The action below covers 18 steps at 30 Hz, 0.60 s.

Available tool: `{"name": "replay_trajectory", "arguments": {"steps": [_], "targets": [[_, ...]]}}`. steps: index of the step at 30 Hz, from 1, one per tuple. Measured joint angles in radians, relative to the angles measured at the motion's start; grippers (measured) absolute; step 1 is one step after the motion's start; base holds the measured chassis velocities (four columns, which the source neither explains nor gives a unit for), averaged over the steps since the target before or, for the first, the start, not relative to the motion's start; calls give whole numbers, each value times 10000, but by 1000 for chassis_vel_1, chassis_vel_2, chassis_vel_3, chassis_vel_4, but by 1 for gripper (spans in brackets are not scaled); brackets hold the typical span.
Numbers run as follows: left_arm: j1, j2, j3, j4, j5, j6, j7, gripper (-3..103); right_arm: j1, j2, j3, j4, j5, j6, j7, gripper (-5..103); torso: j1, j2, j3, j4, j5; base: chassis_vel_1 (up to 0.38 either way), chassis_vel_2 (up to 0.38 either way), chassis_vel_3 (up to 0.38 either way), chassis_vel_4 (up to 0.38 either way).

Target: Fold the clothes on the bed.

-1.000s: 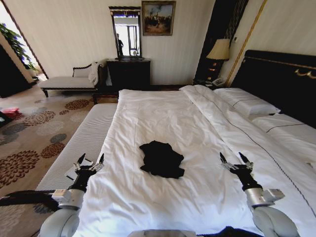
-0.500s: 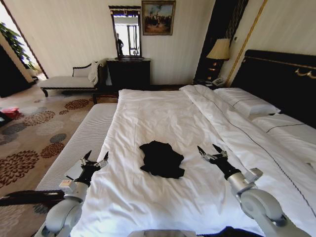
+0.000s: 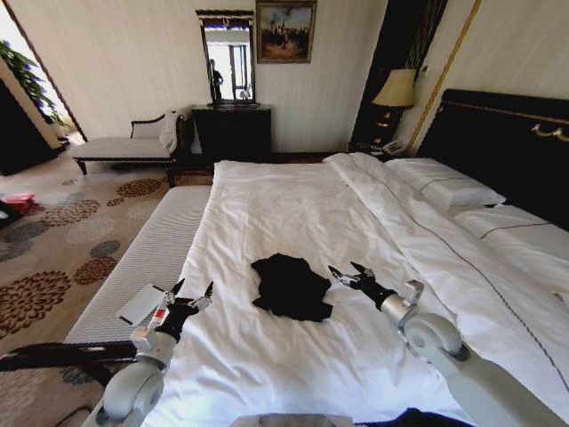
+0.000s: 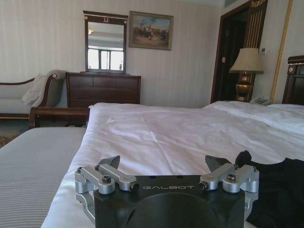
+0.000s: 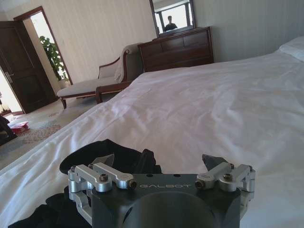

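Right hand [image 3: 352, 272] open beside crumpled black T-shirt [image 3: 289, 286] on bed [image 3: 293, 213]; left hand [image 3: 193, 294] open too.

Black clothes [image 3: 290, 286] lie on the white bed [image 3: 293, 213]; brown floral medallions pattern the carpet [image 3: 62, 240].

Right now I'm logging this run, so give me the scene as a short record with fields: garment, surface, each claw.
garment: black T-shirt, crumpled in a heap, not yet folded
surface: bed with white duvet, shirt lying near the middle of it
left claw: open, low over the bed's near left edge, apart from the shirt
right claw: open, just beside the shirt's right edge, holding nothing
contact: neither claw grips the fabric
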Motion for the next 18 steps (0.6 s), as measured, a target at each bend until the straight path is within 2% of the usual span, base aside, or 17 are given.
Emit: {"name": "replay_trajectory", "arguments": {"steps": [2,8,10,18], "targets": [[-6,23,74,44,5,4,-4,100,783,9,-838,-486,1,-39,64,100,1,-1,0,4,2,0,0,0,0],[64,7,85,73,43,6,-17,100,2007,88,-1928,-1085,62,-103,156,100,1,-1,1,7,1,0,0,0,0],[128,6,47,85,72,2,-26,100,2805,151,-2747,-1441,109,-169,250,100,1,-1,1,8,-1,0,0,0,0],[124,-7,79,96,50,-5,-116,100,3006,557,-3302,-1751,-189,-281,393,100,1,0,0,3,0,0,0,0,0]]}}
